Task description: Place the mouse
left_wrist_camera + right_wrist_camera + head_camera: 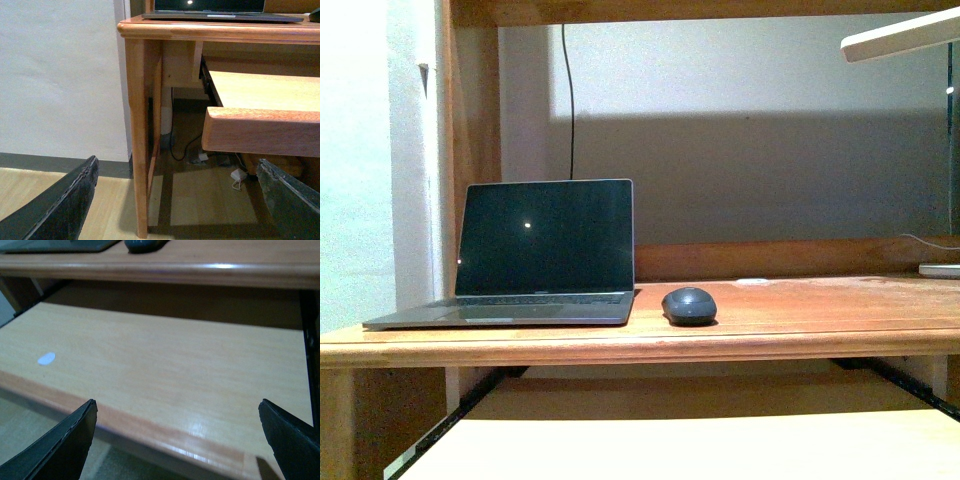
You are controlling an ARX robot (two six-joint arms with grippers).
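Looking through the front camera, I see the mouse (689,305) sitting on the wooden tabletop (820,300), just beside the open laptop (542,252), at the laptop's 3 o'clock, near its front right corner but apart from it. The mouse is dark grey and dome-shaped, it rests flat, and nothing is touching it. The laptop screen is dark apart from one small bright dot. A thin black cable (568,95) runs up the wall behind it, at its 12 o'clock. A pale lamp head (900,35) juts in at 2 o'clock of that view. Below the tabletop a light wooden pull-out tray (670,445) is drawn out toward me. Neither arm shows in the front view.

On the left wrist camera, the left claw (176,161) is spread wide and holds nothing. Its two dark fingers (60,205) frame the desk leg (137,150), the end of the tray and some cables on the floor under the desk. The laptop's front edge shows along the tabletop above.

On the right wrist camera, the right claw (176,402) is also spread wide and holds nothing, and it hangs over the front edge of the tray. A small pale oval spot (46,358) shows on the tray surface, but I cannot tell what it is. The mouse shows partly at the frame's edge, up on the tabletop beyond the tray and well apart from this claw.
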